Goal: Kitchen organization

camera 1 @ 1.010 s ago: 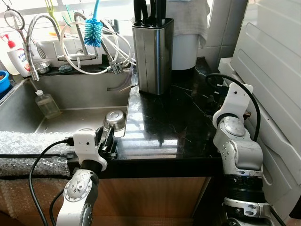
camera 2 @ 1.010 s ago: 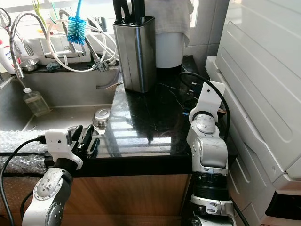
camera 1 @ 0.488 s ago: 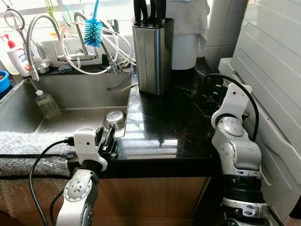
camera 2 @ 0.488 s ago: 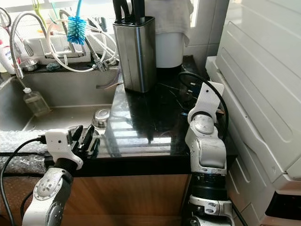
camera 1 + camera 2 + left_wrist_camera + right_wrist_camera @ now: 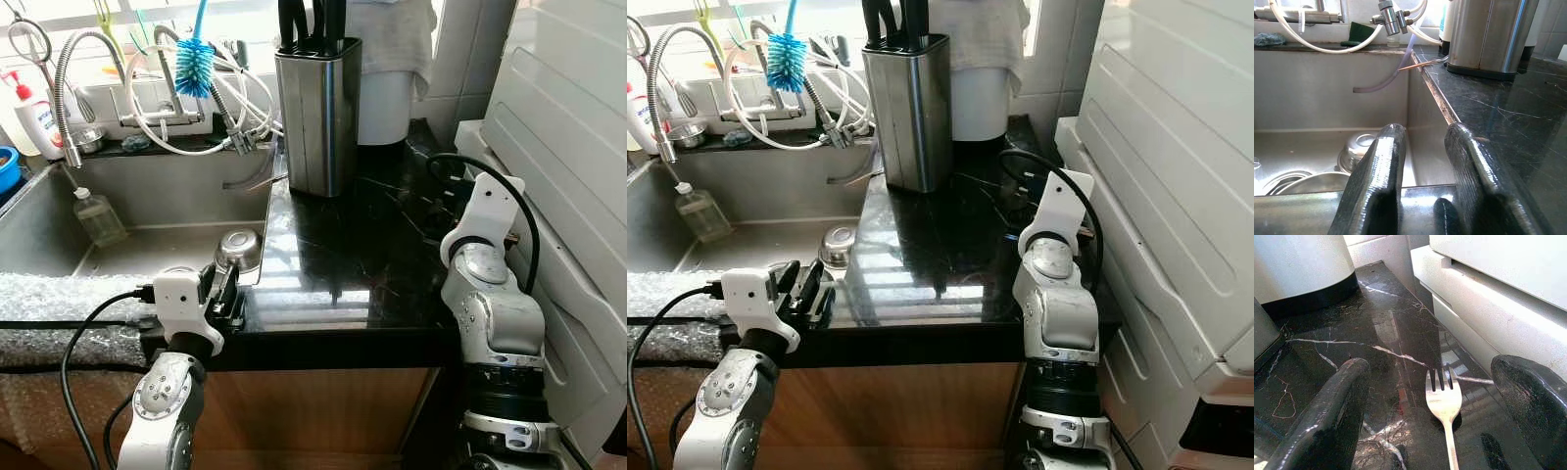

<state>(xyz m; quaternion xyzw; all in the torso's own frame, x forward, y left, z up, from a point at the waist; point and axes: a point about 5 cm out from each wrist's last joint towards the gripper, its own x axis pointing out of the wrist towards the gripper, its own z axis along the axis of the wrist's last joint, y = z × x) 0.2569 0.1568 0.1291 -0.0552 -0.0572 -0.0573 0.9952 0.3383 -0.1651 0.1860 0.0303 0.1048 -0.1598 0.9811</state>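
**Right claw spread over fork**

Right claw hangs spread above the fork, which lies flat on the black bench beside the white appliance. Recommend a low, centred descent (thin handle, slippery stone). Left claw, slightly parted, idles beside the sink.

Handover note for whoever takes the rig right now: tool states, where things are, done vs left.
Right tool: open, low over the black marble counter, fingers either side of a fork lying flat; not gripped.
Left tool: open, empty, at the sink's front edge.
Knife block stands at the counter's back. In the sink: steel bowl, clear bottle.
Done: nothing visibly put away.
Left: probably close on the fork, lift it, stow it.
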